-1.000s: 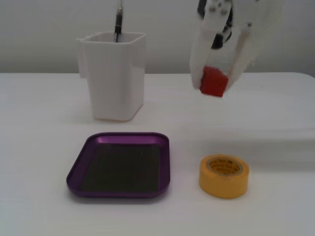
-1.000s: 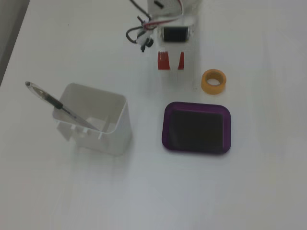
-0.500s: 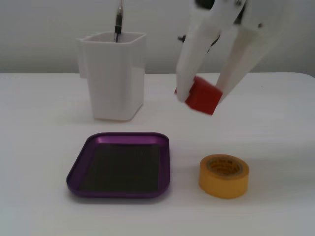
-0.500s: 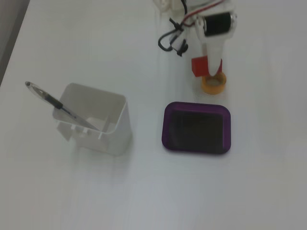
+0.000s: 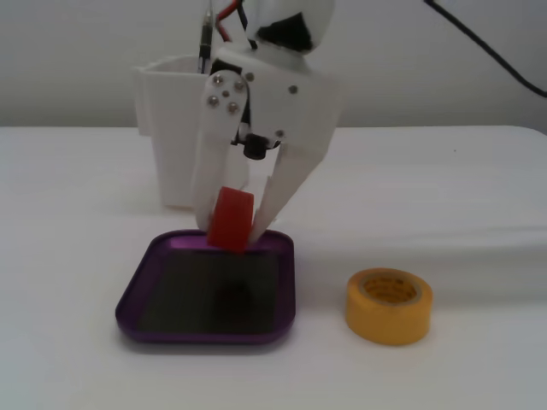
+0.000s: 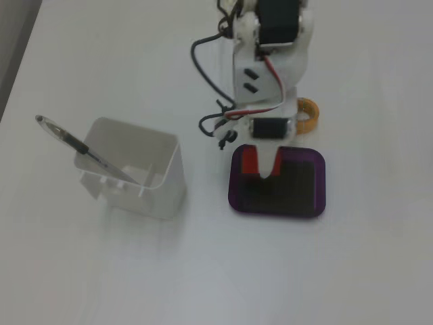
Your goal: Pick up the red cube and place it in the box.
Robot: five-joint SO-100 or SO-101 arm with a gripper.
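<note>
Pincer (image 5: 232, 232), white, clamped on the red cube (image 5: 231, 219), held above the rear edge of the box (image 5: 205, 333); cube clear of the dark tray floor. Yellow tape roll (image 5: 389, 305) on the counter (image 5: 479, 188) beside the box. White square cup (image 6: 135, 169) holding a pen (image 6: 81, 147), well apart.

One fixed view sits low at the bench (image 5: 479, 171) edge, close in, looking level across it toward a pale wall. The other hangs high above, looking almost straight down — farther off. Both share the box (image 5: 137, 295) (image 6: 318, 186), the yellow tape roll (image 5: 389, 305) (image 6: 310, 115) and the white cup (image 5: 179, 137) (image 6: 152, 183).
</note>
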